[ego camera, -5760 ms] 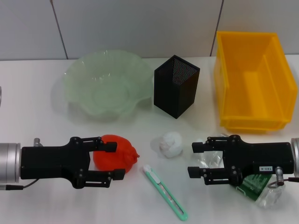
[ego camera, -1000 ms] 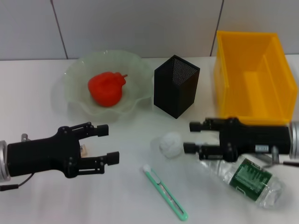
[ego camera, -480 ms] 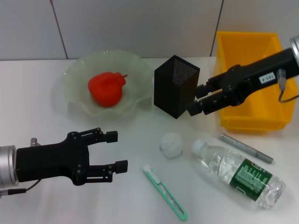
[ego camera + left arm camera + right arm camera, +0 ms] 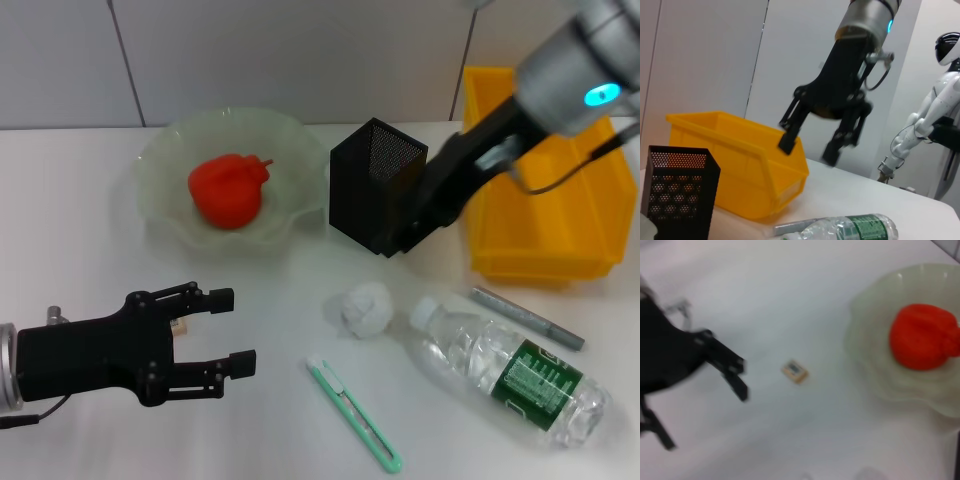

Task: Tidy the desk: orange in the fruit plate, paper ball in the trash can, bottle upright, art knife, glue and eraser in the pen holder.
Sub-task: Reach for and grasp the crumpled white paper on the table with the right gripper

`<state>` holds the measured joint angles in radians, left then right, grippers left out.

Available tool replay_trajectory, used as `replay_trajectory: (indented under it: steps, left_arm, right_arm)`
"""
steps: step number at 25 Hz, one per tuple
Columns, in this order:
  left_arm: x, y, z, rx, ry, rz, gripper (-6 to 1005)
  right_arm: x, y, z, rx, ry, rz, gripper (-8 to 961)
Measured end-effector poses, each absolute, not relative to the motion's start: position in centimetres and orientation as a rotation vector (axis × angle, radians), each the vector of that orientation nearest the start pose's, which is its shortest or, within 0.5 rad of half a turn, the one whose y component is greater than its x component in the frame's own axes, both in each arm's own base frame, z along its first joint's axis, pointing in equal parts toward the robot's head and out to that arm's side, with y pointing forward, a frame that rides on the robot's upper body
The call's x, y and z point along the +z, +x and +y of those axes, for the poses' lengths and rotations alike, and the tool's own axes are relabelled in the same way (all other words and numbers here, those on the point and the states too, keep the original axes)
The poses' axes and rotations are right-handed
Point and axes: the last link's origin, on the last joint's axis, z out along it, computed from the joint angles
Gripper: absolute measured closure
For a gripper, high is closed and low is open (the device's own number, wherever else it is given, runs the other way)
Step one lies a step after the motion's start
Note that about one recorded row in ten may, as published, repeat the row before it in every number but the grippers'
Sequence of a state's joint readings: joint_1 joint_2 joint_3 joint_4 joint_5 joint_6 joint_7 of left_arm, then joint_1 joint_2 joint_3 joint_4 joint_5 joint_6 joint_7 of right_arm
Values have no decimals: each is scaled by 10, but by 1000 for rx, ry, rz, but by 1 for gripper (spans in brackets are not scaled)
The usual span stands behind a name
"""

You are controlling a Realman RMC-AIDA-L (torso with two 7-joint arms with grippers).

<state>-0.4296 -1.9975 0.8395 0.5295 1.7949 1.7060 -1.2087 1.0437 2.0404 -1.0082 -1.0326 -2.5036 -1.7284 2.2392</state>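
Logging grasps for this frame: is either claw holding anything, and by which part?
Nothing is held. The left claw is open and empty above the desk; the right claw is open in the air, empty.

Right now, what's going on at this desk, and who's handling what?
A desk tidy-up is partway done. The lumpy red orange already sits in the pale-green scalloped glass fruit plate. The left gripper hovers open and empty over the white desk. The right gripper, also open and empty, is raised near the black mesh pen holder and yellow trash can. The white paper ball, mint-green art knife and clear bottle, on its side, lie untouched.
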Motion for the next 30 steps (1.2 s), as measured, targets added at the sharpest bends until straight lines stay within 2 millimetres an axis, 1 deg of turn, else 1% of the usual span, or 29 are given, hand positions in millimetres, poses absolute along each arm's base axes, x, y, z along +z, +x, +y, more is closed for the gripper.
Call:
replay_trajectory:
  steps: [4, 8, 9, 15, 22, 30]
  left_arm:
    - [7, -281, 285, -886, -2787, -507, 145]
    - [7, -282, 285, -880, -2789, -505, 146]
    - [7, -283, 284, -871, -2795, -506, 146]
    - [6, -286, 282, -849, -2806, -518, 147]
    - [6, -289, 280, -841, -2808, -527, 149]
    - [9, -294, 276, -831, -2801, -544, 150]
  right_arm:
    - [-9, 85, 409, -426, -2896, 478, 248]
    - [-33, 95, 413, -501, -2863, 418, 248]
    - [-33, 95, 413, -501, -2863, 418, 248]
    - [-54, 109, 413, -536, -2864, 366, 249]
    - [-73, 117, 409, -567, -2874, 321, 249]
    - [-86, 122, 405, -551, -2885, 331, 251]
